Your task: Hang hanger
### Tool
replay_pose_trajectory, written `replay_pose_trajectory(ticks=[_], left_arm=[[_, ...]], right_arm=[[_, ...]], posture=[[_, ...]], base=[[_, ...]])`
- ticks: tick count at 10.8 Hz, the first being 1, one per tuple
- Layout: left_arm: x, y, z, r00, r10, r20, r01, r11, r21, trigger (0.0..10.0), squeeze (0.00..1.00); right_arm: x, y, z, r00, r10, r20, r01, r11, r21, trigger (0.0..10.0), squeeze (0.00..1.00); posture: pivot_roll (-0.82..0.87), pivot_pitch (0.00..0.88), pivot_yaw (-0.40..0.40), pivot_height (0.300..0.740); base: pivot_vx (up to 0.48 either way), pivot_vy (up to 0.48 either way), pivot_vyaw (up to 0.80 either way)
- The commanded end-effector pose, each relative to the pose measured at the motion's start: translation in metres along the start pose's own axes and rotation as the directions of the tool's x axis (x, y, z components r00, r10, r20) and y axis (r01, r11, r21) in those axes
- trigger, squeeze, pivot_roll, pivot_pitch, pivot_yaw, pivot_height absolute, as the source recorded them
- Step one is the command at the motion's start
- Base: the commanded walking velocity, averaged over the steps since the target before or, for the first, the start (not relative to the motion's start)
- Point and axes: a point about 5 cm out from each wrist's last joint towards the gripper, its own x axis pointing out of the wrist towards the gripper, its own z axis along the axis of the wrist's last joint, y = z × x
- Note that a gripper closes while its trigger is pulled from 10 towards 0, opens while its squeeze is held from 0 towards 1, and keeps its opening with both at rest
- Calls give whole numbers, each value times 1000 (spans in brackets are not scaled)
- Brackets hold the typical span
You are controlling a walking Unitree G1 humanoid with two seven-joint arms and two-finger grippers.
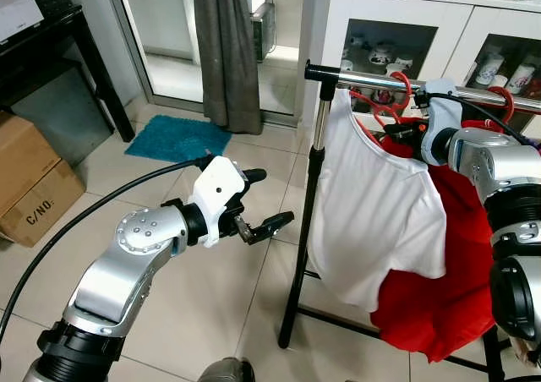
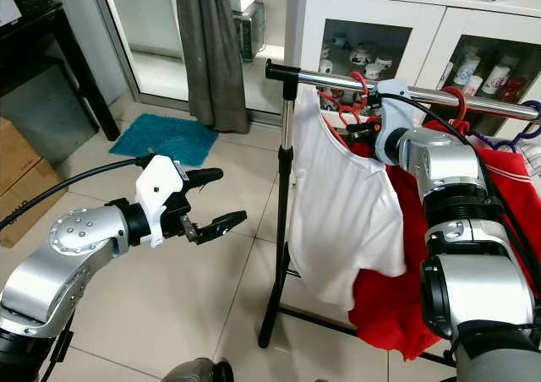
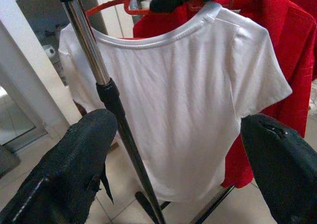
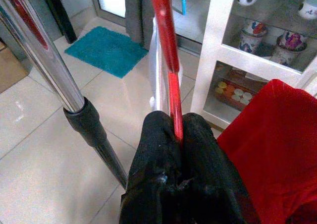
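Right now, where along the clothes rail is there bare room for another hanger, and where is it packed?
Bare rail runs from the rack's end post to the first red hook. Past that it is crowded: white shirt, red garment, and the right gripper shut on a red hanger.

The one legible marking is "C/NO:" printed in black on the side of the lower cardboard box [image 1: 38, 203] standing on the floor at the robot's left, while the mugs in the white cabinet [image 1: 397, 19] carry patterns too small to read.
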Motion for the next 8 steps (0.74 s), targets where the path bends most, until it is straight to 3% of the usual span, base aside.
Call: replay_pose_trajectory(ticks=[1, 3, 4, 6, 8], left_arm=[[2, -2, 3, 1000, 11, 10, -11, 1000, 16, 10000, 0], [7, 1, 7, 993, 90, 81, -94, 995, 35, 10000, 0], [9, 1, 9, 988, 112, 106, -113, 994, 6, 10000, 0], [10, 6, 2, 973, 216, 80, -211, 975, -67, 10000, 0], [8, 7, -1, 944, 322, 75, -317, 946, -64, 10000, 0]], right_arm=[[-6, 0, 11, 998, -1, 62, 0, 1000, 11, 0, 0], [-11, 5, 9, 996, 17, 84, -16, 1000, -12, 0, 0], [-15, 8, 13, 993, 7, 116, -3, 999, -35, 0, 0], [-27, 11, 8, 991, -9, 136, 17, 998, -56, 0, 0], [-43, 19, -5, 987, -18, 160, 39, 991, -129, 0, 0]], posture=[[14, 2, 20, 740], [19, 15, 32, 740], [8, 20, 39, 740], [14, 19, 19, 740], [24, 23, 1, 740]], base=[[0, 0, 0], [0, 0, 0], [0, 0, 0], [0, 0, 0], [0, 0, 0]])
